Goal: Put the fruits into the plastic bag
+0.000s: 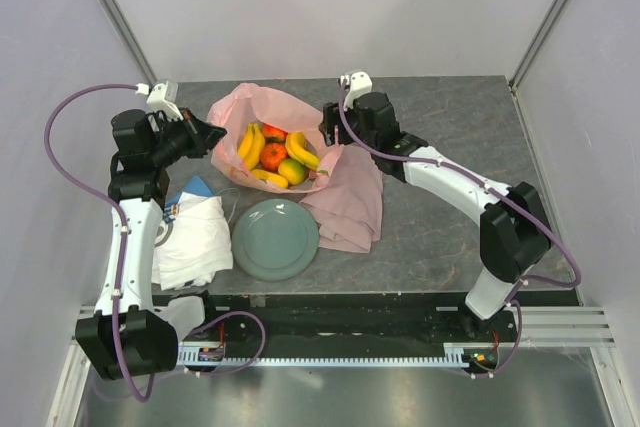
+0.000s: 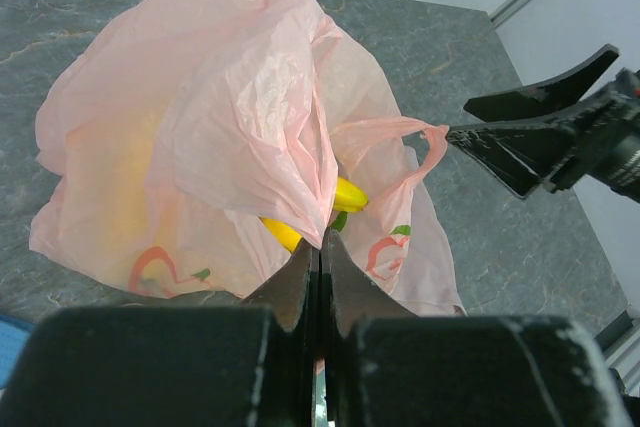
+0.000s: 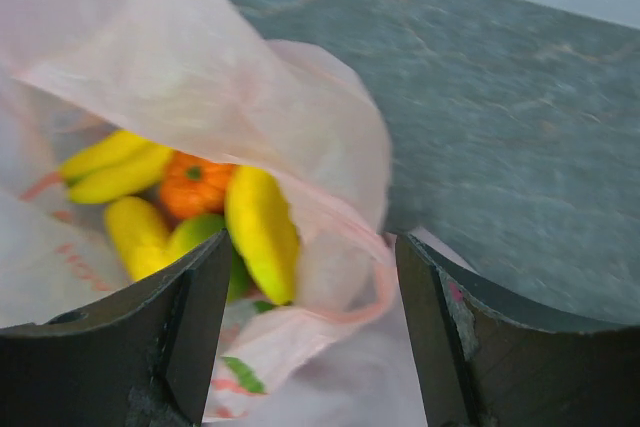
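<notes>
The plastic bag sits on the bench just behind the plate, mouth open upward. The fruits lie inside it, the bananas and tangerine among them. Behind and left of the plate, the left end effector is clenched on the bag's rim. Behind and right of the plate, the right end effector is released, jaws spread around a handle loop.

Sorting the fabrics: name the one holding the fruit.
The translucent pale-pink plastic bag at the back, with the fruits inside; the dusty-pink cloth and white cloth hold no fruit.
</notes>
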You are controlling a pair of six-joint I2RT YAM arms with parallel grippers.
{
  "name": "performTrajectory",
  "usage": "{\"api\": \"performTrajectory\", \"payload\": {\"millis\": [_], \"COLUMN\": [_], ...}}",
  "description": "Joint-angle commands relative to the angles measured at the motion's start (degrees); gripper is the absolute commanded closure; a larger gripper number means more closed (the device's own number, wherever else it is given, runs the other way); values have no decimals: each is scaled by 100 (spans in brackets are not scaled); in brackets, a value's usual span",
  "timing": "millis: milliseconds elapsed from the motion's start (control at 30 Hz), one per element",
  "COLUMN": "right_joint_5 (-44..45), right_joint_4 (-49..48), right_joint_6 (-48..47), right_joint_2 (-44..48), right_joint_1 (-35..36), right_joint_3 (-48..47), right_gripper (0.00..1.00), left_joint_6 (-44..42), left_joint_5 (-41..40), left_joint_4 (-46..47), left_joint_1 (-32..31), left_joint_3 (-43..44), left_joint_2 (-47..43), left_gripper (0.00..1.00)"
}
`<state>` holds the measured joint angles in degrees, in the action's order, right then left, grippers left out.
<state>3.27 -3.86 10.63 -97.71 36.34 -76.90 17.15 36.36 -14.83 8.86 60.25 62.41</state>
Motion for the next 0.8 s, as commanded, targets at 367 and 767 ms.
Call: {"api": "performTrajectory", "payload": {"millis": [367,767], "right_joint_5": [869,34], "right_joint_4": [614,736], "right_joint_6": [-237,-158], "right_joint_2": [-538,-389], "right_joint_1": [-162,-645], "right_joint_3": [52,-956], "right_gripper": [32,100], "left_joint_6": [131,323], "left_joint_5": [91,-103], "left_joint_4": [165,270], "left_joint_1": [-25,-25], "left_joint_3": [13,136], "left_joint_2": [16,314], "left_gripper": [98,98]}}
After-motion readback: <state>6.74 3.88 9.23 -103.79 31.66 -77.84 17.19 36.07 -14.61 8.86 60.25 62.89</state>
